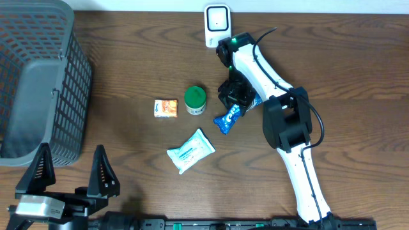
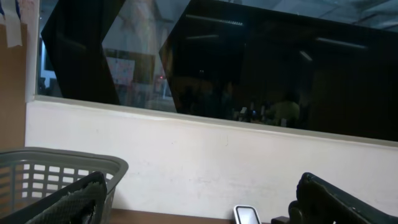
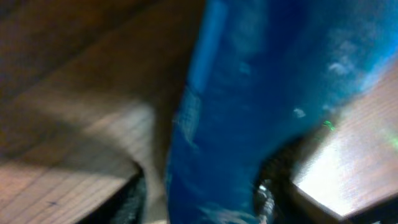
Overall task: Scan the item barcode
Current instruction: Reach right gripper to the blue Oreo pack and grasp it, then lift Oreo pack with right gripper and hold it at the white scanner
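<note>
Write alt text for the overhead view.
The right gripper is down over the middle of a blue snack packet; whether it grips is unclear. Nearby lie a green-lidded jar, a small orange box and a white wipes pack; a grey basket sits left, a white scanner at the far edge.

Overhead, we see the bench [image 1: 128,64] brightly and evenly lit and sharp throughout, with short soft shadows beside the things on it. Our left wrist view is dim: a dark window [image 2: 249,62] carries faint reflections above a pale wall [image 2: 186,168]. Our right wrist view is badly blurred. The blue packet [image 3: 249,93] is out of focus, and glare whitens the wood at lower right.
</note>
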{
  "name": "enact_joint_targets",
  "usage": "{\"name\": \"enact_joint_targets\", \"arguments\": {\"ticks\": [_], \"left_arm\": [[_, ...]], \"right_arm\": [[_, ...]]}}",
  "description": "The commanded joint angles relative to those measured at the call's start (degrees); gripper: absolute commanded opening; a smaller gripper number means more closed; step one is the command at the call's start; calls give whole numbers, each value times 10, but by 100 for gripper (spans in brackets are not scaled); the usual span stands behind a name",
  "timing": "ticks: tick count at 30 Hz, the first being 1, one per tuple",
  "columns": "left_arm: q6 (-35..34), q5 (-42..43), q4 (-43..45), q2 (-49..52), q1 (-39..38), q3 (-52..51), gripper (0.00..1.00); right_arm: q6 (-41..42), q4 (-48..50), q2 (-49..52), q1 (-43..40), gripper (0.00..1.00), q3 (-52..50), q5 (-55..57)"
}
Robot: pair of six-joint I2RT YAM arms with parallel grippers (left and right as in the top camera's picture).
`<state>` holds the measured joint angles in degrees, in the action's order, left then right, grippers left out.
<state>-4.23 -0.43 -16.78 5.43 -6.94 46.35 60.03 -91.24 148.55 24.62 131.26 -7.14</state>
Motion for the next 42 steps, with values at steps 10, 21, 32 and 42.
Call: {"name": "enact_joint_targets", "arguments": {"ticks": [10, 21, 32, 42], "left_arm": [[8, -7, 1, -8, -3, -4, 98], [8, -7, -8, -8, -3, -4, 98], [8, -7, -84, -8, -3, -4, 98], [8, -7, -150, -8, -3, -4, 98]], "right_arm": [[-61, -63, 19, -21, 8, 86, -24], [-346, -23, -199, -27, 1, 175, -195], [-635, -8, -317, -15, 1, 175, -282], [-1263, -42, -306, -14, 1, 52, -726]]}}
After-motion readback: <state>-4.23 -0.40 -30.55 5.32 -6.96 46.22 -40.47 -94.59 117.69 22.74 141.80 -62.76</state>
